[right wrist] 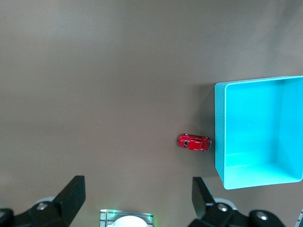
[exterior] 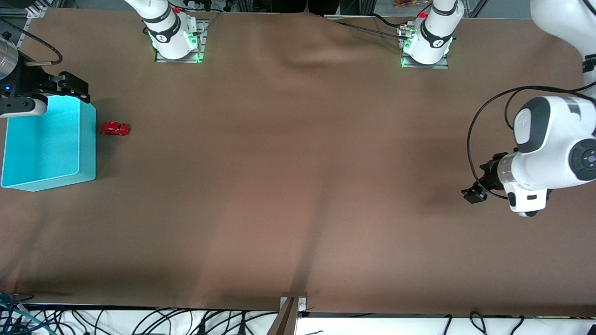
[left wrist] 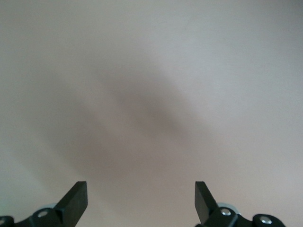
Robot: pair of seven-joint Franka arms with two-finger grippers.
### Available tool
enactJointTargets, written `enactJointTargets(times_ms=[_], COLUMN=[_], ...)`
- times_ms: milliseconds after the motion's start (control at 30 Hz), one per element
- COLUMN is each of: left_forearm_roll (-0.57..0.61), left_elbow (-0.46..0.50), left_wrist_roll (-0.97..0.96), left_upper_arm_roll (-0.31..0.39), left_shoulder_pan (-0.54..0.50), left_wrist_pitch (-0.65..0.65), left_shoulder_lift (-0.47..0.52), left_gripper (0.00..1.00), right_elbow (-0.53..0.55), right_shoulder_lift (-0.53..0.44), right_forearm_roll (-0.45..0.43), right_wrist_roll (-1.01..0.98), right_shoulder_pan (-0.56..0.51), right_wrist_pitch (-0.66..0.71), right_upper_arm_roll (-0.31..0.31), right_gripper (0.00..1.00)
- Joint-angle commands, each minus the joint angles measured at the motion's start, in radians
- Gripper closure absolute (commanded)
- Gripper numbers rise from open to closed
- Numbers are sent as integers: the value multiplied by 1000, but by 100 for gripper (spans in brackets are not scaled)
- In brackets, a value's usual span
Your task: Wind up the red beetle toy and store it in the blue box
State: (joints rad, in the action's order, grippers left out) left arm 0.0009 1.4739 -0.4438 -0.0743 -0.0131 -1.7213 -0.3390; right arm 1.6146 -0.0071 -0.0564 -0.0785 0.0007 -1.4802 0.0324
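blue box (exterior: 49, 144) empty; red beetle toy (exterior: 115, 128) just beside it.

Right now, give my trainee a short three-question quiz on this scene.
1. True or false: the red beetle toy already lies inside the blue box.
2. Which gripper hangs over the blue box?
A. the left gripper
B. the right gripper
C. neither
3. Fill in: both grippers are ____ and hold nothing.

Key:
1. False. The toy sits on the brown table cover, beside the box wall that faces the left arm's end.
2. B. The left gripper is moving over bare cover at the left arm's end.
3. open
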Motion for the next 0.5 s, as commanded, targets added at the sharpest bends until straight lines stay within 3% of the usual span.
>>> enactJointTargets(times_ms=[0, 167, 467], left_forearm_roll=[-16, -16, -16], left_elbow=[-47, -99, -101], left_wrist_roll=[154, 158, 223], left_upper_arm_roll=[-4, -2, -22], left_shoulder_pan=[-7, -5, -4], left_wrist_pitch=[69, 89, 89], left_shoulder_lift=[23, 26, 46], left_gripper=[0, 0, 0], right_elbow=[-32, -32, -32], right_shoulder_lift=[15, 15, 15], right_forearm_roll=[1, 4, 7], right_wrist_roll=[-1, 3, 34], right_shoulder_pan=[-7, -7, 1], right_wrist_pitch=[23, 23, 23], right_upper_arm_roll=[1, 1, 4], right_gripper=[0, 0, 0])
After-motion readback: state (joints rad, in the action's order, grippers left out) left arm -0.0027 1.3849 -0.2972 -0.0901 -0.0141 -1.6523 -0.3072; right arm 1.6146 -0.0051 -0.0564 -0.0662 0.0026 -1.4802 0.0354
